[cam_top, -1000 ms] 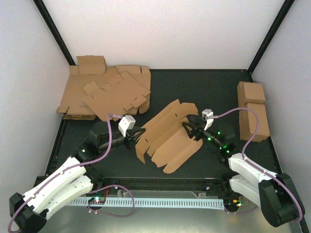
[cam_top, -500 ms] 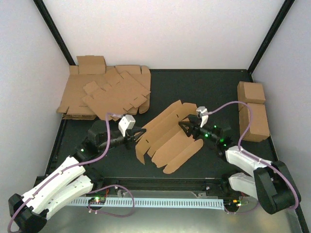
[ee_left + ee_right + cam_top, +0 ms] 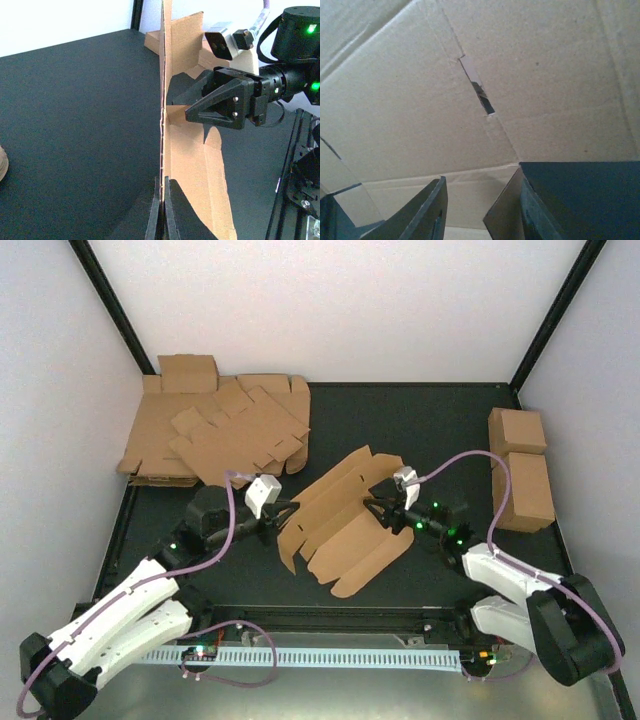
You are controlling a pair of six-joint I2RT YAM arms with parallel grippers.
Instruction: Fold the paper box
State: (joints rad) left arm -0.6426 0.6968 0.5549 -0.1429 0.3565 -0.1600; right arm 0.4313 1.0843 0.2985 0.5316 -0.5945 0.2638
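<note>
The paper box [image 3: 345,525] is a brown die-cut sheet lying mid-table with its left panel raised upright. My left gripper [image 3: 283,512] is shut on the near edge of that upright panel; the left wrist view shows the panel edge-on [image 3: 164,100] running up from the pinched jaws of the left gripper [image 3: 163,210]. My right gripper [image 3: 373,504] reaches in from the right, its tip over the sheet's right-hand part, and it also shows across the panel [image 3: 192,112]. In the right wrist view its fingers [image 3: 432,210] stand apart against the cardboard [image 3: 420,100], with a flap edge beside the right finger.
A heap of flat cardboard sheets [image 3: 215,430] fills the far left corner. Two cardboard cuboids [image 3: 517,430] [image 3: 530,490] stand along the right edge. A white slotted rail [image 3: 330,655] runs along the near edge between the arm bases. Walls close in left, back and right.
My right gripper has slid left onto the sheet and its jaws have narrowed. The sheet's near right flap has shifted slightly left. The left gripper keeps its pinch.
</note>
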